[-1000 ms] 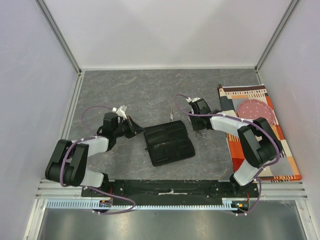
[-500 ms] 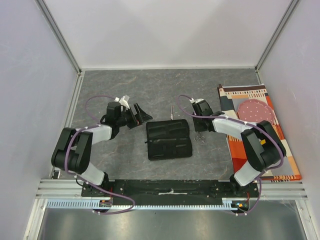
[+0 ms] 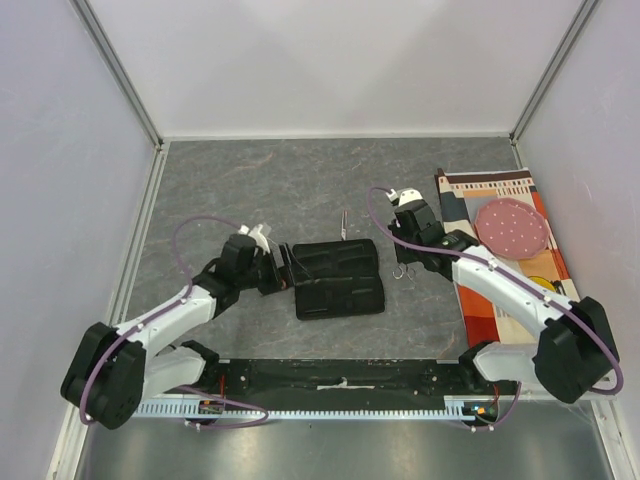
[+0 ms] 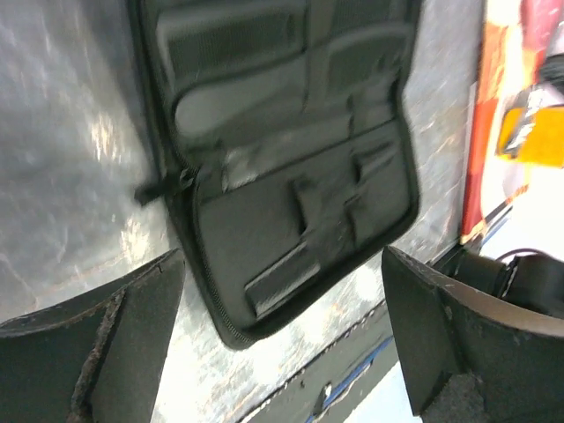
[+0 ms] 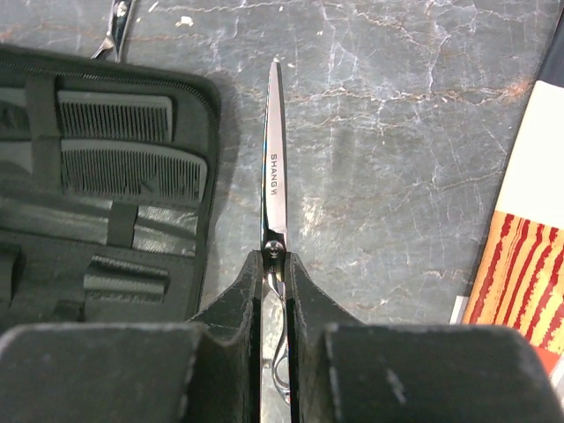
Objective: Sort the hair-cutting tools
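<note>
My right gripper (image 5: pixel 275 260) is shut on a slim silver pair of scissors (image 5: pixel 273 167), just behind the pivot screw, with the blade pointing away over the grey table. From above, that gripper (image 3: pixel 408 248) hangs right of the open black pouch (image 3: pixel 338 278) and the scissors' handle rings (image 3: pixel 400 271) show below it. A second pair of scissors (image 3: pixel 343 224) lies beyond the pouch. Two black combs (image 5: pixel 132 172) sit in the pouch's pockets. My left gripper (image 3: pixel 284 271) is open at the pouch's left edge. In the left wrist view, a corner of the pouch (image 4: pixel 282 159) lies ahead of its wide-apart fingers (image 4: pixel 97 339).
A patterned orange and red mat (image 3: pixel 520 275) with a pink dotted disc (image 3: pixel 511 226) lies along the table's right side. White walls close in the far, left and right sides. A metal rail (image 3: pixel 340 385) runs along the near edge.
My left gripper opened and let go of the pouch, swung away, then came back to its left edge. The pouch now lies squarer. My right gripper closed on the scissors.
</note>
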Robot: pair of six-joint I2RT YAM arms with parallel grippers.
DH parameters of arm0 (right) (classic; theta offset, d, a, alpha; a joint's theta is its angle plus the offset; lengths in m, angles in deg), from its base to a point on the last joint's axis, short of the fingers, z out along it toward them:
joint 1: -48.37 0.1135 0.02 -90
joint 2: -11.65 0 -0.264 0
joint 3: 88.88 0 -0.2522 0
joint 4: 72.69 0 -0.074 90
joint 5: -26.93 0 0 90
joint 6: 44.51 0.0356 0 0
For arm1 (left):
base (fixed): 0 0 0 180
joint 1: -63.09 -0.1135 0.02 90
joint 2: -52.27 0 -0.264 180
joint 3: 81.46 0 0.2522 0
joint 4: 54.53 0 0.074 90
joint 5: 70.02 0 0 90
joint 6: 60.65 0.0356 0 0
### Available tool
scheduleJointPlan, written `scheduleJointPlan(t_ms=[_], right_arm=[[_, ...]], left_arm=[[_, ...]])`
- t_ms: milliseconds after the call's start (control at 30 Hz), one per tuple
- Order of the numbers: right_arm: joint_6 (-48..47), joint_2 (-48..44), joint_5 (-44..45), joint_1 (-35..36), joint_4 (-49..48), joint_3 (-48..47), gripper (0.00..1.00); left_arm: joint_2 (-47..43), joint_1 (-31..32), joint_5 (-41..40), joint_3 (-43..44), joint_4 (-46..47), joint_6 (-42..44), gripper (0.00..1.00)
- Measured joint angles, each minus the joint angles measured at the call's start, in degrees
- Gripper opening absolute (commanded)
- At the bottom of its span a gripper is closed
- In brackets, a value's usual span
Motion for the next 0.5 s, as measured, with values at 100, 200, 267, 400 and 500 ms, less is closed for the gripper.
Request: scheduleJointPlan(t_ms=[100, 200, 267, 400, 500], right_arm=[[0.24, -2.16, 0.35, 1.64, 2.08, 0.0, 0.0], [0.63, -3.78, 0.85, 3.06, 3.58, 0.0, 0.0], [1.03, -4.42, 1.2, 4.0, 4.26, 0.0, 0.0], [1.49, -4.72, 2.25, 5.88, 5.14, 0.0, 0.0], [1.68, -4.72, 2.4, 6.8, 5.09, 0.0, 0.0]], left_arm=[[1.44, 3.04, -1.51, -3.67, 0.09, -2.51, 0.82], [3.85, 3.67, -3.54, -6.03, 1.05, -4.66, 0.61], [5.49, 3.69, -4.2, -6.21, 2.78, -5.73, 0.53], [9.64, 4.33, -5.18, -6.14, 6.6, -6.88, 0.37], [12.79, 4.9, -5.38, -5.6, 9.44, -7.48, 0.31]])
